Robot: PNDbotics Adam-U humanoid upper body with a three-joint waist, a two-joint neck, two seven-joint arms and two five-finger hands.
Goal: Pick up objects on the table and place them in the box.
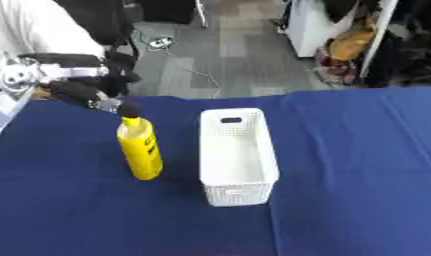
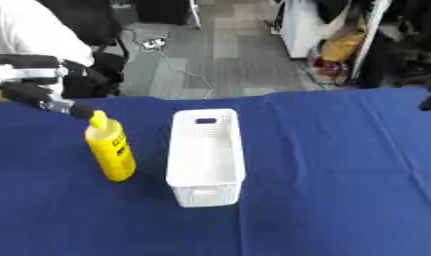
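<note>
Yellow bottle (image 1: 141, 148) in play, left-centre of frame, standing upright on blue table (image 1: 358, 175), long axis vertical, cap end up. Left hand (image 1: 89, 95) reaching in from upper left, fingertip at bottle top; touching or just short, can't tell. Fingers extended, not wrapped around anything. Right hand (image 2: 430, 101): dark sliver at right edge, state can't tell. White box (image 1: 239, 190) just right of bottle, long axis running away from camera, interior bare. Nothing placed yet: grasp, lift, drop all remain.

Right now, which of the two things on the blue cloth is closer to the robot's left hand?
The yellow bottle. It stands upright left of the white basket, with the left hand right by its top.
</note>
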